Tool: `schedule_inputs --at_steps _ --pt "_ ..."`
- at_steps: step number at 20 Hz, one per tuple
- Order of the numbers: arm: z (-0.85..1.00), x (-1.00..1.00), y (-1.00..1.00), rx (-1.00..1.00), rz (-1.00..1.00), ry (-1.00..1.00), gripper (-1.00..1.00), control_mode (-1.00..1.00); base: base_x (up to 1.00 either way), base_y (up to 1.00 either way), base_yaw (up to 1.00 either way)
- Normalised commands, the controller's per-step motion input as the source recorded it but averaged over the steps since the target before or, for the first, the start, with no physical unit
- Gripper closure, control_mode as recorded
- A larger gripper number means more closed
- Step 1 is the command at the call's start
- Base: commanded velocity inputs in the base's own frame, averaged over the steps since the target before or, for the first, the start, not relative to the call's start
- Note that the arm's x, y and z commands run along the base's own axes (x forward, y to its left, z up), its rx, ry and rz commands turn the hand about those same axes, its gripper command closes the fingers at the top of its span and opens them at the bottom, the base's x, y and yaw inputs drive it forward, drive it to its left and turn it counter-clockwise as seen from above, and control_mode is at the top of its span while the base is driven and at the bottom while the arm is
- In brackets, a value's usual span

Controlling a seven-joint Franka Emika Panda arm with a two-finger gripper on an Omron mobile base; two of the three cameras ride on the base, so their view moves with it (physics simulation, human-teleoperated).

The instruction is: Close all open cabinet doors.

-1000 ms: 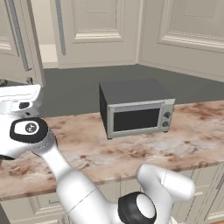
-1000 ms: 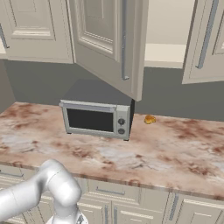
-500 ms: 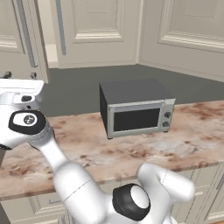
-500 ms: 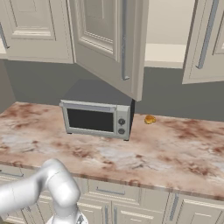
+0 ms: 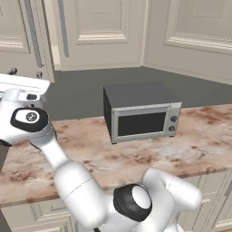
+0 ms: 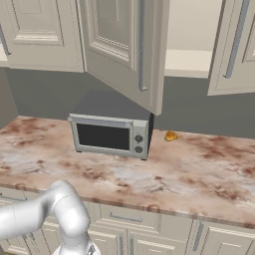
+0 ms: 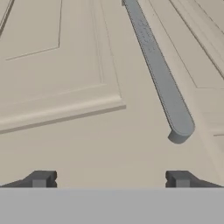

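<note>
**Kitchen corner: marble counter, microwave, upper doors hanging open**

Going left to right in the right base view: a closed cream upper door (image 6: 42, 32) sits at about 10 o'clock, flat against the cabinet run. Next to it, around 12 o'clock, an open cabinet door (image 6: 124, 47) swings out over the counter, its long grey bar handle (image 6: 142, 45) running vertically near the free edge. Under it sits a silver microwave (image 6: 110, 135) on the pink-brown marble countertop (image 6: 199, 169), backed by a dark grey wall. Just right of the microwave, near the wall, there's a small orange thing (image 6: 171, 135), too small to identify. At 2 o'clock another door (image 6: 234, 47) stands ajar in front of a pale shelf. Cream drawers (image 6: 129, 219) run below the counter edge.

In the hand view the gripper (image 7: 109, 179) has its two dark fingertips spread wide with nothing between them, facing a door panel up close; that door's handle end hangs at about 3 o'clock, apart from both tips.
</note>
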Motion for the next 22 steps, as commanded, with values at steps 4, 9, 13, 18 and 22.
schedule_inputs --at_steps 4,9,13,18,22 --pt "0.0 0.48 -0.27 0.08 0.05 0.0 -1.0 -1.0 0.0 0.0 0.0" --pt "0.0 0.55 -0.25 0.08 0.07 0.0 -1.0 -1.0 0.0 0.0 0.0" --pt "0.0 0.49 -0.19 0.06 0.08 0.0 -1.0 -1.0 0.0 0.0 0.0" --pt "0.0 0.41 -0.16 0.05 0.07 0.0 -1.0 -1.0 0.0 0.0 0.0" --pt "0.0 0.26 -0.09 0.02 0.08 0.0 -1.0 -1.0 0.0 0.0 0.0"
